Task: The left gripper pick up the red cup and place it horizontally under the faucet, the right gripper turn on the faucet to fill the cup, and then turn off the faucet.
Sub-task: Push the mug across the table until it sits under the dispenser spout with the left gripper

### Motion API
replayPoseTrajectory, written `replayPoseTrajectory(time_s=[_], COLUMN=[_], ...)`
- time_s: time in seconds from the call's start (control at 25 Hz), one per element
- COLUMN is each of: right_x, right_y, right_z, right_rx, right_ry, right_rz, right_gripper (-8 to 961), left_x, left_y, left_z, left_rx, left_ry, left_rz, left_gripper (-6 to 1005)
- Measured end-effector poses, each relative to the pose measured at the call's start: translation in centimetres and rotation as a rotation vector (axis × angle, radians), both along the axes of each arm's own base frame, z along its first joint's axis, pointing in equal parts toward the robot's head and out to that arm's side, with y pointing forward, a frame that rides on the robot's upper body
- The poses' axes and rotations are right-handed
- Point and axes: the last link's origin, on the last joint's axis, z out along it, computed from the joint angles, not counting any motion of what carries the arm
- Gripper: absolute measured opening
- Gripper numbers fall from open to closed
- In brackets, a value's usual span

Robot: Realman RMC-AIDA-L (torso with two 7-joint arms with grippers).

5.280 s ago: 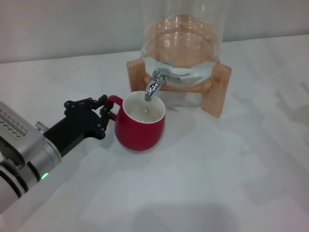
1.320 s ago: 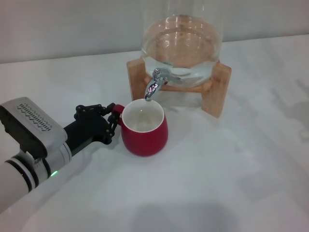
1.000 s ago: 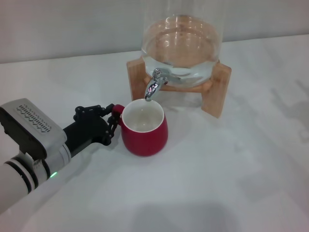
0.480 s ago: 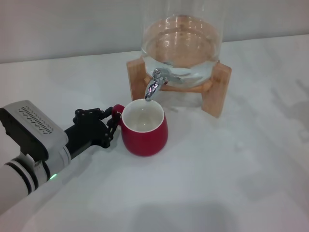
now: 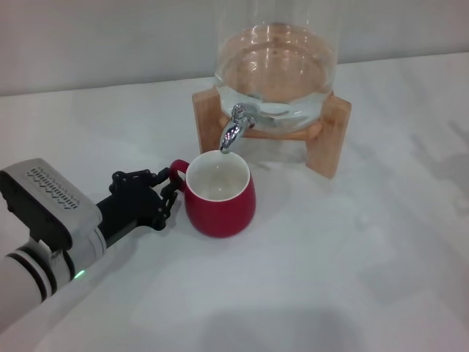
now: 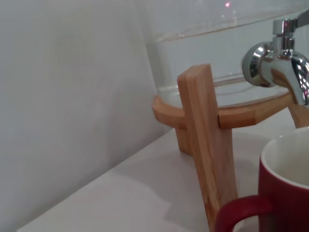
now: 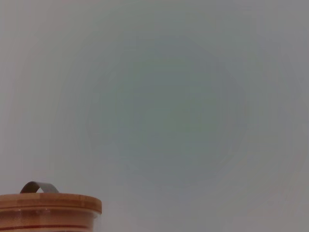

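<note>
Since a moment ago the left end effector (image 5: 163,199) has come down a little, its fingers still closed on the handle of the red cup (image 5: 219,196), which stands on the surface under the faucet (image 5: 233,130), so it should let go and retreat straight without nudging it.

I see a big glass jar (image 5: 277,66) at the top middle of my head view. It has water in the bottom. It sits in a wooden stand (image 5: 328,139) with thick legs. The stand rests on a white table (image 5: 352,264) that fills most of the frame. A pale wall (image 5: 110,40) runs across the top. My right wrist view shows a wooden lid (image 7: 48,203) with a dark loop handle (image 7: 38,186) at the lower left.
</note>
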Motion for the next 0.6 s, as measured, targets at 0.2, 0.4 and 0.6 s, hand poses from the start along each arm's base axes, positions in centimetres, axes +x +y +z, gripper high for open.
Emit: replayPoseTrajectory(time_s=[0.2, 0.4, 0.6], right_x=[0.00, 0.02, 0.01], right_y=[0.00, 0.01, 0.01], right_z=[0.00, -0.01, -0.01], right_rx=[0.000, 0.000, 0.000], right_ry=[0.000, 0.000, 0.000], right_rz=[0.000, -0.001, -0.001], right_gripper=[809, 808, 808], left_x=[-0.19, -0.21, -0.23], left_y=[-0.12, -0.06, -0.03], left_z=[0.02, 0.09, 0.14], left_rx=[0.002, 0.006, 0.007], left_ry=[0.000, -0.002, -0.002], left_rz=[0.006, 0.008, 0.009], left_gripper=[172, 173, 234])
